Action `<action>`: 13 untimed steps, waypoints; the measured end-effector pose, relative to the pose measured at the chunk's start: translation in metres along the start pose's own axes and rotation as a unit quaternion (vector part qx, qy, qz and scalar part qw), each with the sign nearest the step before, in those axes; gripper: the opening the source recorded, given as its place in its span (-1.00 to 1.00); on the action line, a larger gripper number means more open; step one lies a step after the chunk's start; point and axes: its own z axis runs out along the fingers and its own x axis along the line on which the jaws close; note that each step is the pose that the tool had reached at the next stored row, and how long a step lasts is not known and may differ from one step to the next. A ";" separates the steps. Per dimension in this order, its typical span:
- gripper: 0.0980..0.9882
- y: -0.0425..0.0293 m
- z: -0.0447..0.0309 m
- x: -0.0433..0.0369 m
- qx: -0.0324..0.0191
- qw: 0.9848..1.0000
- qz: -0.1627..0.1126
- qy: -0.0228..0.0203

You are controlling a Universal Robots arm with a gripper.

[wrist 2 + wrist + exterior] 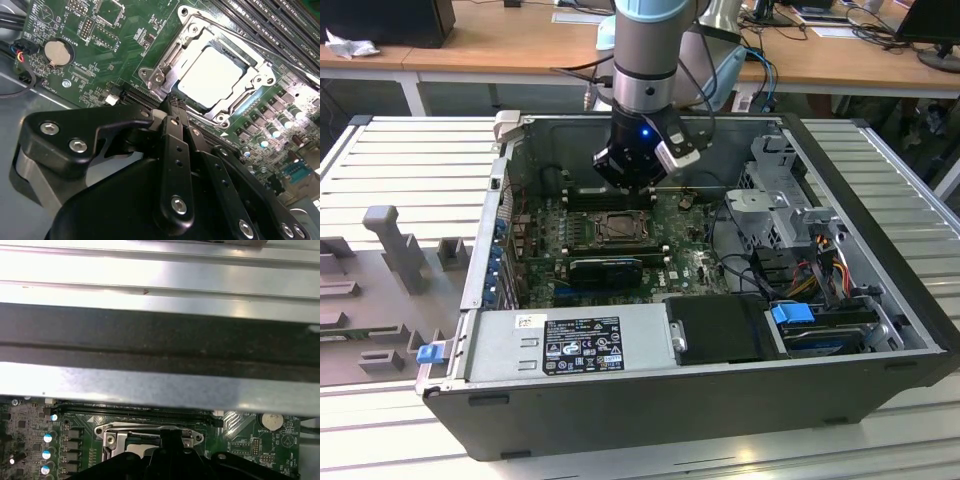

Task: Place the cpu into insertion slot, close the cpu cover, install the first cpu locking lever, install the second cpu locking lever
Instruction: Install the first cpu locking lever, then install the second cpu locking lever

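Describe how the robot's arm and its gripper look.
In the exterior view the arm is a thick silver-grey metal cylinder with a pale blue cap near the top and a black wrist section with a small blue light. Dark cables trail beside it. In the second wrist view the gripper is matte black, with angular linkage plates fastened by silver screws and narrow fingers.

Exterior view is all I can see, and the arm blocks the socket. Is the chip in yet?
Observer: Yes. In the second wrist view the cpu lies flat in its socket, silver top up.
Operator: And the cover, up or down?
Observer: Down. The cpu cover lies flat around the chip, which shows through its window.
Operator: Where exactly is the gripper?
Observer: The gripper has its tip at the edge of the cover frame, not over the chip.
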 end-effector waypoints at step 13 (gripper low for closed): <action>-0.98 -0.0180 -0.0037 0.0010 0.000 1.000 0.000 0.000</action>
